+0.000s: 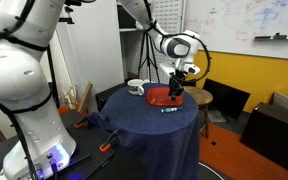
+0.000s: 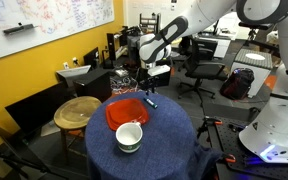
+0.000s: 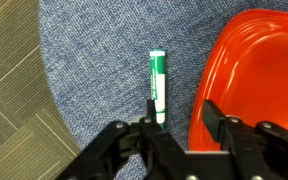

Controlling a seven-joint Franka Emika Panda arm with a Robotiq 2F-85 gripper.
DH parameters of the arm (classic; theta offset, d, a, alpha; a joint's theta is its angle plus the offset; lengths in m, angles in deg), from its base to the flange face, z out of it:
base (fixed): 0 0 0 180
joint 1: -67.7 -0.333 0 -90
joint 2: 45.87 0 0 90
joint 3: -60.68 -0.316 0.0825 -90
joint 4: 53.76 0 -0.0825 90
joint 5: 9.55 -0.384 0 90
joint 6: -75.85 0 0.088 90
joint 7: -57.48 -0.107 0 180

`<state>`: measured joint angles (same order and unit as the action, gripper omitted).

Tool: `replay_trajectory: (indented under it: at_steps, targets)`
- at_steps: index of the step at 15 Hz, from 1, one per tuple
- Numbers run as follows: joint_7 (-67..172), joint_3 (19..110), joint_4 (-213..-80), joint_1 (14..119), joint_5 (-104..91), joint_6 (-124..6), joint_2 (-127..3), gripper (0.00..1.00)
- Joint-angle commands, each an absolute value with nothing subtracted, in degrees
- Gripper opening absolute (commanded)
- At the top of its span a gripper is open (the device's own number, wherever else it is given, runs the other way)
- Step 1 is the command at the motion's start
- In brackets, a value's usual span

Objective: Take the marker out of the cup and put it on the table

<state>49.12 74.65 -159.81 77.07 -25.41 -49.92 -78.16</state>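
Wrist view shows the marker lying flat on the tabletop, just beside the red plate. The gripper is half open, holding nothing.

A robotics lab set in an office space is shown. A whiteboard covered in writing is mounted above a yellow wall at the upper right of an exterior view. Black office chairs are seen right of centre in an exterior view. A large white robot arm fills the left of the frame. Carpet tiles are seen at the wrist view's lower left.
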Motion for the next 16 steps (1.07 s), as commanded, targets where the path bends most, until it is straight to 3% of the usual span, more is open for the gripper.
replay_trajectory:
  at_steps: [1, 3, 4, 16]
  targets:
    - [46.94, 73.14, -157.21, 78.7, -23.94, -47.86, -79.18, 0.83]
    - [46.91, 73.12, -157.21, 78.69, -23.91, -48.13, -79.11, 0.98]
    - [46.87, 73.16, -157.38, 78.63, -23.85, -48.29, -78.89, 1.0]
    - [48.4, 72.78, -158.42, 79.02, -24.24, -49.99, -78.53, 1.0]
